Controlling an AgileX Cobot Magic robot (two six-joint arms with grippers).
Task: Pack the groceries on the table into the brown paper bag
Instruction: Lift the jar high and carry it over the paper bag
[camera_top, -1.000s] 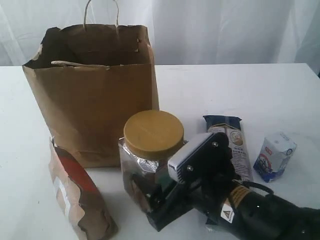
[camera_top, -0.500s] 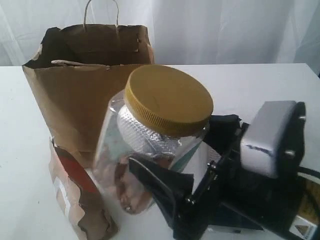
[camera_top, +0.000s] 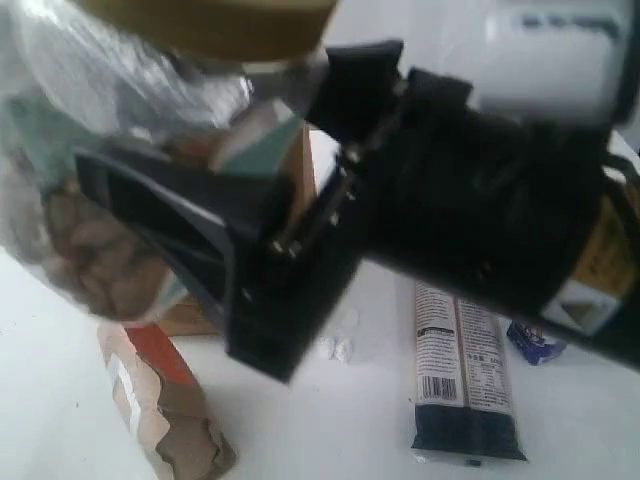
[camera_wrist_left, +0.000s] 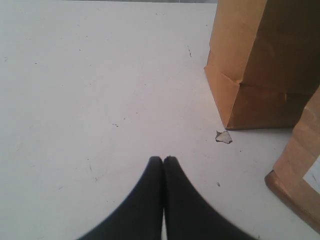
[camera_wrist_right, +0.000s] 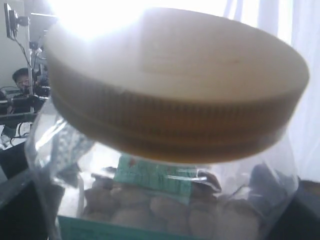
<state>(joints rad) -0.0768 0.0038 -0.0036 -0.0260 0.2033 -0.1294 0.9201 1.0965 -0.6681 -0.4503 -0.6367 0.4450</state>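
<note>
My right gripper (camera_top: 165, 160) is shut on the gold-lidded clear jar (camera_top: 90, 100), holding it high and close to the exterior camera. The right wrist view is filled by the jar's lid (camera_wrist_right: 175, 85) and brown contents (camera_wrist_right: 165, 205). The jar and arm hide most of the brown paper bag (camera_top: 190, 318); the left wrist view shows its lower corner (camera_wrist_left: 260, 65). The brown-red pouch (camera_top: 160, 400) stands in front of the bag. A long dark-blue packet (camera_top: 465, 380) and small white-blue carton (camera_top: 535, 340) lie on the table (camera_top: 330, 430). My left gripper (camera_wrist_left: 163, 159) is shut and empty over bare tabletop.
Small white crumbs (camera_top: 335, 345) lie where the jar stood. A paper scrap (camera_wrist_left: 223, 136) sits by the bag's corner. The pouch's edge (camera_wrist_left: 300, 170) shows beside the bag in the left wrist view. White curtains hang behind the table.
My right gripper has lifted the jar off the table, up and toward the bag's side, closer to the exterior camera. The packet's lower part is now uncovered. The left gripper has not moved.
</note>
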